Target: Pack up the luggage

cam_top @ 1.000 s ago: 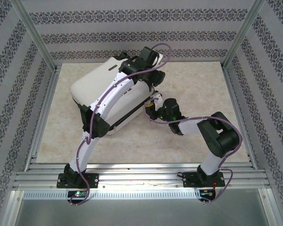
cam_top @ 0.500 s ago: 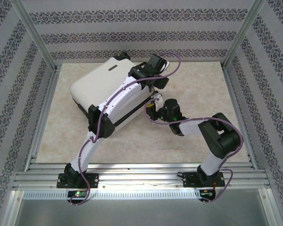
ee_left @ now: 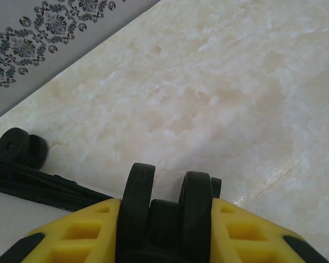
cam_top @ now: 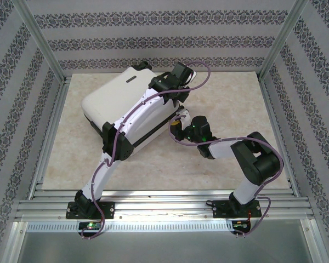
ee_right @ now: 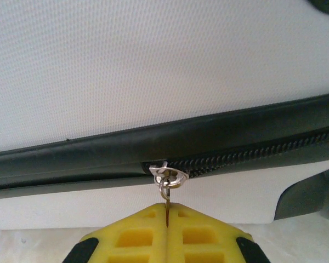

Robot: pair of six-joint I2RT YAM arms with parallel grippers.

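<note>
From above, the luggage (cam_top: 115, 101) is lying flat and shut at the far left of the table (cam_top: 230, 98), so its contents are hidden. The left gripper (cam_top: 180, 96) is working at its far right corner and the right gripper (cam_top: 177, 121) at its near right edge. At the left wrist, the left gripper (ee_left: 165, 205) is bracketing a twin caster (ee_left: 142, 197), apparently clamping it. At the right wrist, the right gripper (ee_right: 167, 211) is pinching the zip pull (ee_right: 168, 183). The shell is looking stiff, smooth and probably slippery, so small fittings are likely offering the best holds.
</note>
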